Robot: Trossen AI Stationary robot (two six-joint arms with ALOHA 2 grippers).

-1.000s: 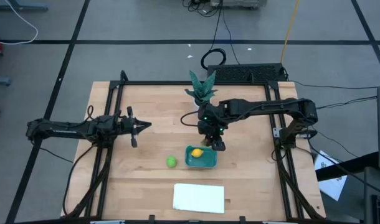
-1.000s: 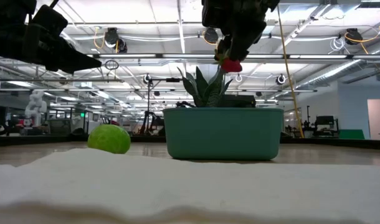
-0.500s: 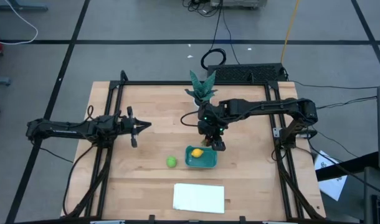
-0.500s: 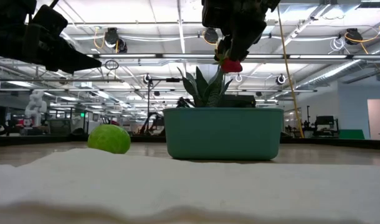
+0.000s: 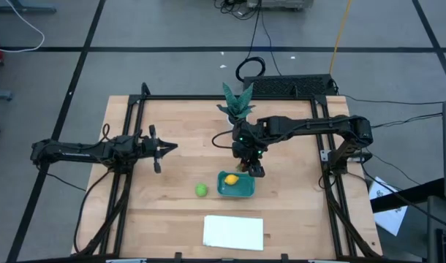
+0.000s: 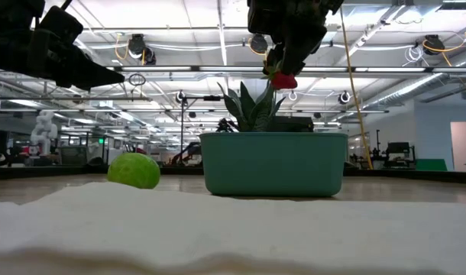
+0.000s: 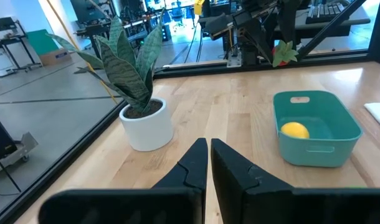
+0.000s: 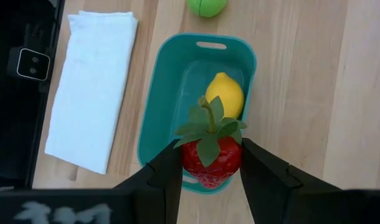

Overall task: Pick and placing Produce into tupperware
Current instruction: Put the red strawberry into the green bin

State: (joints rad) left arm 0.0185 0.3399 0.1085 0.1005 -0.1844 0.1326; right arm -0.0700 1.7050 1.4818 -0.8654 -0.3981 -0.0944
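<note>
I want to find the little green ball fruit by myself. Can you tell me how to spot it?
Look at the middle of the wooden table for the teal tub. The lime green fruit sits on the bare wood just outside the tub, on the left arm's side. It is round and lime green, while the yellow fruit lies inside the tub and the red strawberry is held above it by the right gripper.

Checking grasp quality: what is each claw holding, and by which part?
Right claw pinches the red strawberry across its sides, leafy top free, above the teal tub. Left claw is shut, holding nothing.

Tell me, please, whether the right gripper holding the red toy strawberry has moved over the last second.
No. The right gripper holds the red toy strawberry at the same spot above the teal plastic tub.
</note>
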